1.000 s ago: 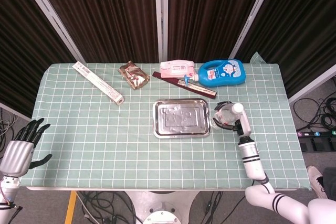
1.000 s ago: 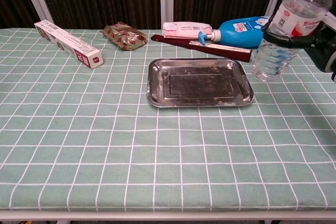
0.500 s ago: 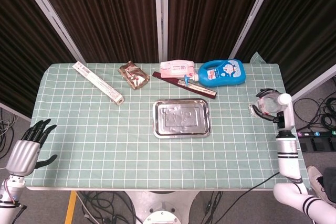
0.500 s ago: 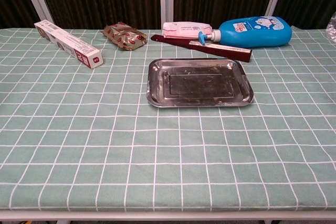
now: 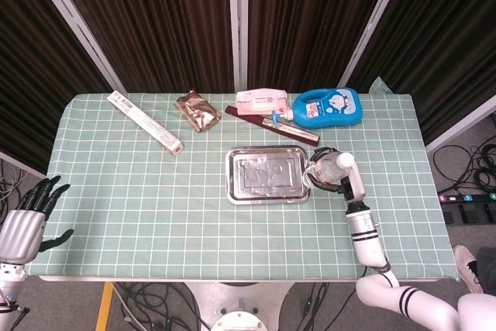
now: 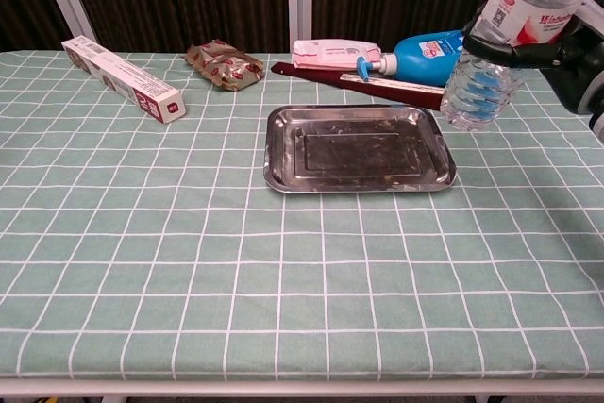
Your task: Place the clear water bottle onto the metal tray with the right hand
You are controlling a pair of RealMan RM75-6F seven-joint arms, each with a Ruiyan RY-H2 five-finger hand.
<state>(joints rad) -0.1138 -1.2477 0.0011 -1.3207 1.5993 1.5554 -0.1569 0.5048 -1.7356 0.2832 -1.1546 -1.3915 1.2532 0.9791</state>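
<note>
My right hand (image 5: pixel 339 176) (image 6: pixel 557 49) grips the clear water bottle (image 6: pixel 500 40) (image 5: pixel 328 168) around its middle. The bottle is upright, lifted off the cloth, just past the right edge of the metal tray (image 5: pixel 268 175) (image 6: pixel 357 148). The tray lies empty in the middle of the green checked table. My left hand (image 5: pixel 25 218) hangs off the table's left front corner, fingers spread and holding nothing; the chest view does not show it.
Along the back edge lie a long white box (image 5: pixel 145 122), a brown snack packet (image 5: pixel 198 111), a pink pack (image 5: pixel 263 101), a dark red flat box (image 5: pixel 273 126) and a blue bottle (image 5: pixel 327 107) on its side. Green checked cloth (image 6: pixel 189 261) covers the table.
Half a second ago my right hand already held the bottle beside the tray's right edge; now it is slightly higher. The left hand has barely moved.
</note>
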